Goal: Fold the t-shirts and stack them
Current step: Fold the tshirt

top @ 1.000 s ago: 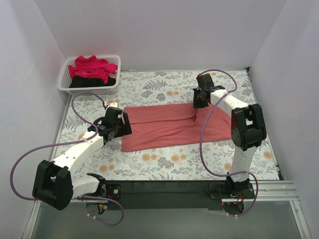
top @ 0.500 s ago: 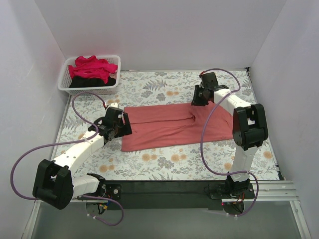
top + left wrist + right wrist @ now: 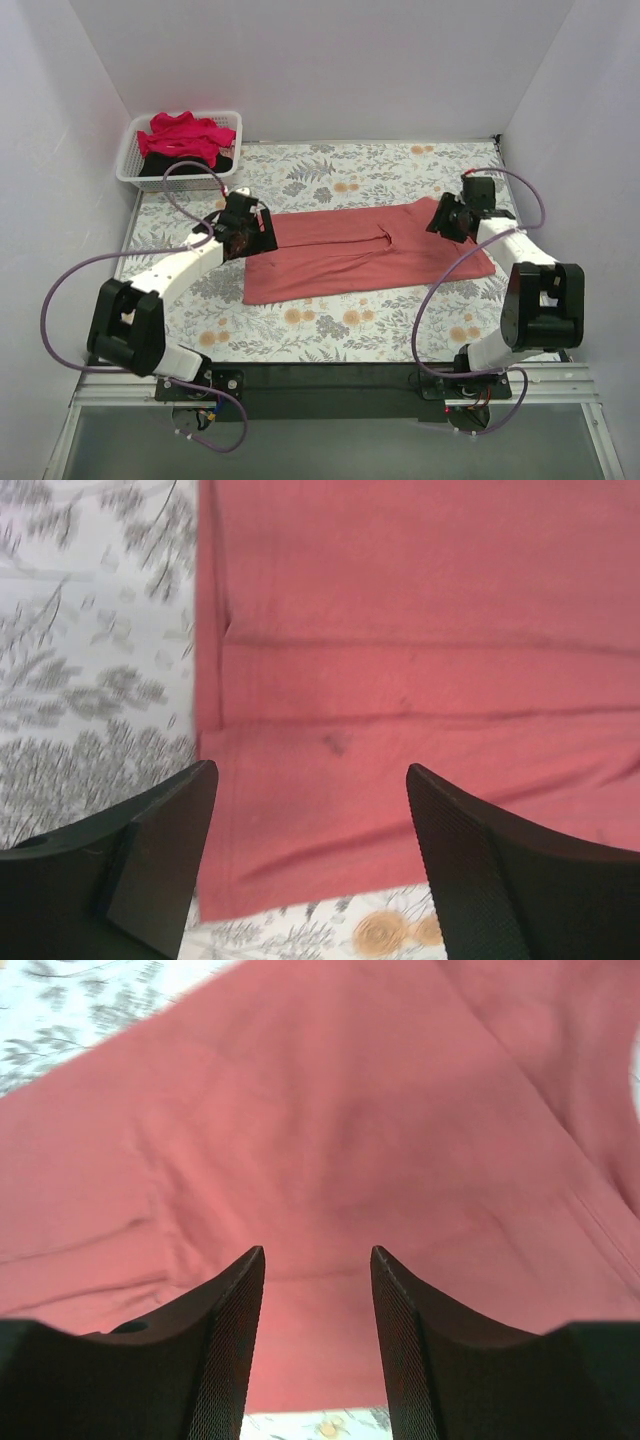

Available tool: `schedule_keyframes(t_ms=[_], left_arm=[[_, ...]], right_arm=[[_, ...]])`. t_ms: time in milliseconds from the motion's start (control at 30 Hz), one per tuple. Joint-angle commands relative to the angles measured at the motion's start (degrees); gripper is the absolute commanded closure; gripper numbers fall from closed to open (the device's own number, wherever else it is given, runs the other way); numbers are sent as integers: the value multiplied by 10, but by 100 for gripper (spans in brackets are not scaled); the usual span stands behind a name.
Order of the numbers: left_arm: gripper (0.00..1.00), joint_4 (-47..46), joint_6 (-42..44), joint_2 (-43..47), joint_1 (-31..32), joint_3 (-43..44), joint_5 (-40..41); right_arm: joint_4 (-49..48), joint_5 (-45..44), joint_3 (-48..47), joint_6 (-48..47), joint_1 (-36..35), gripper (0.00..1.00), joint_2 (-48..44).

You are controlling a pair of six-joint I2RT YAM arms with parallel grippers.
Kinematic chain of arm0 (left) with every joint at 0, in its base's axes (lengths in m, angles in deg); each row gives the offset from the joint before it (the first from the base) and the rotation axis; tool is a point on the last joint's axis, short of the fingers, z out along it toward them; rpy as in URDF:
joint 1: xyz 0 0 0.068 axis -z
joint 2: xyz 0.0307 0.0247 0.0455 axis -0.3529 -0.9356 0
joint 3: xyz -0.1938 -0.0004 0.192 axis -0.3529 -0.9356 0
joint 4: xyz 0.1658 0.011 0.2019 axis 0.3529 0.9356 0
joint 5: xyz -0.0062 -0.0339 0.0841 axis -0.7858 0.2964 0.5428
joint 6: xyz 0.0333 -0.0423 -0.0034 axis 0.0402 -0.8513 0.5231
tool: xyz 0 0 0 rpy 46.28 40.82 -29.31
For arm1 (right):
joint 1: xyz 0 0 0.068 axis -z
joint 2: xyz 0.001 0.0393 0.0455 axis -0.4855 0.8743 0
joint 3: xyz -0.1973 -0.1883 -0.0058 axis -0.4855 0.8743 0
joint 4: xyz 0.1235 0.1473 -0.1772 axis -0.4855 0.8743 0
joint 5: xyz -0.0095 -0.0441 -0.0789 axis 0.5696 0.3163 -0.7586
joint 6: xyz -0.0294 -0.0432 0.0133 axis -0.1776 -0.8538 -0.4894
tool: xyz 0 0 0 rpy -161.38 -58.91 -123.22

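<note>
A dusty coral-red t-shirt (image 3: 360, 250) lies flat on the floral table as a long folded band. My left gripper (image 3: 262, 232) hovers open over its left end; the left wrist view shows the shirt (image 3: 420, 620) and its hem corner between wide-apart fingers (image 3: 165, 850), nothing held. Over the shirt's right end my right gripper (image 3: 446, 218) also stands open. In the right wrist view, mostly red cloth (image 3: 330, 1110) lies below its gripper (image 3: 316, 1252). A crimson-pink t-shirt (image 3: 182, 135) and a black t-shirt (image 3: 160, 166) lie in the basket.
The white slatted basket (image 3: 128, 170) stands at the far left corner. White walls close in the table on the left, back and right. Purple cables loop off both arms. A floral tablecloth (image 3: 330, 330) shows in front of the shirt.
My right gripper has let go and opened, swinging from the shirt's top middle to its right end. My left gripper has moved farther along the left end, toward the far corner.
</note>
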Motion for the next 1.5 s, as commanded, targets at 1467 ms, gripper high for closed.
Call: schedule_keyframes(t_ms=[1467], left_arm=[[30, -63, -199, -224, 196, 21, -437]], right_arm=[[-92, 357, -592, 38, -37, 46, 598]])
